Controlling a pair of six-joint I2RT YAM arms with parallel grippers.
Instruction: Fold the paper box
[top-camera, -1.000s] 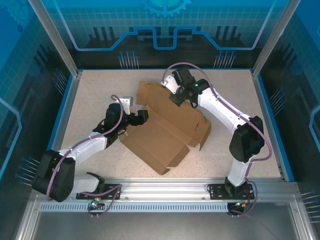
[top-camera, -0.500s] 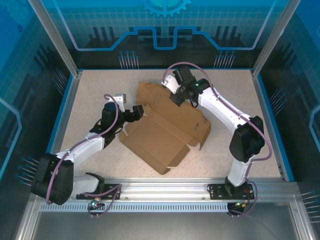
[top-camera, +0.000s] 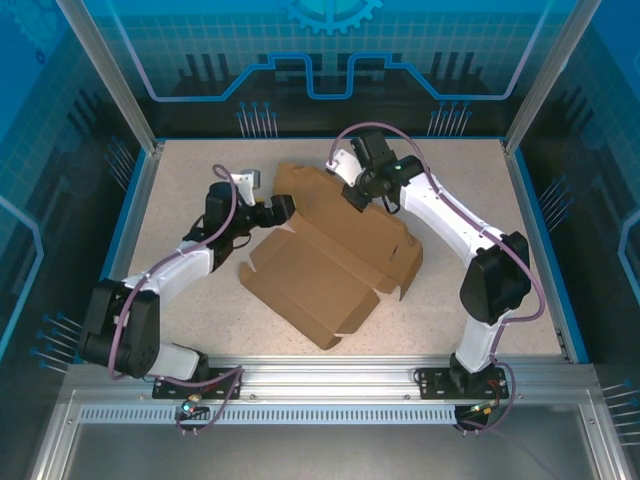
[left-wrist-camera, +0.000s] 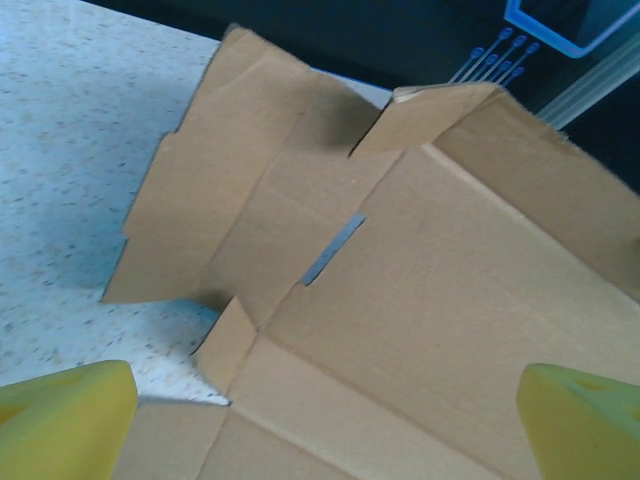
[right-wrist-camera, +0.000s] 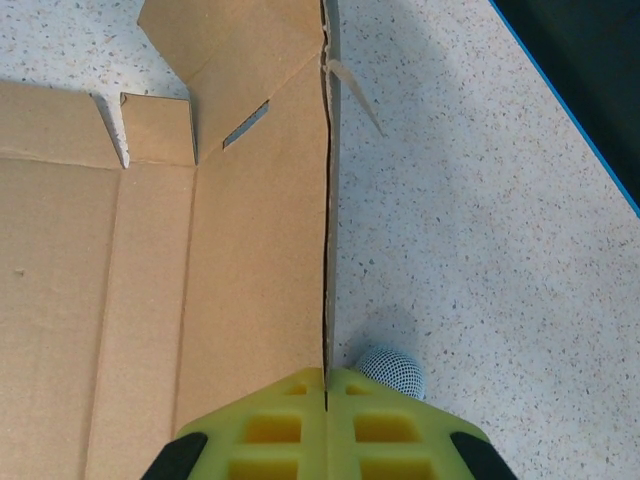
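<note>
Looking down from above, you have the paper box (top-camera: 325, 265) lying mid-bench, opened out and turned at an angle, with one corner pointing toward the near rail. Its large panel lies flat on the speckled bench (top-camera: 190, 300), while the flaps along its far side stand partly raised (how steeply you cannot tell from overhead).

Your left fingers (top-camera: 281, 208) are spread as wide as they go and hold nothing. They sit at the box's far left corner; whether they touch the cardboard you cannot tell. From the left wrist, the two yellow pads (left-wrist-camera: 65, 420) show at the lower corners, with brown cardboard filling the space between and beyond them. A narrow slit (left-wrist-camera: 333, 248) is cut beside a crease there, and a small tab stands up at the far edge.

Your right fingers (top-camera: 352, 196) are at the box's far edge, to the right of the left ones. They are pressed together, and from the right wrist the thin edge of an upright wall runs straight into the seam between them, so they pinch that wall. Bare bench lies to its right.
</note>
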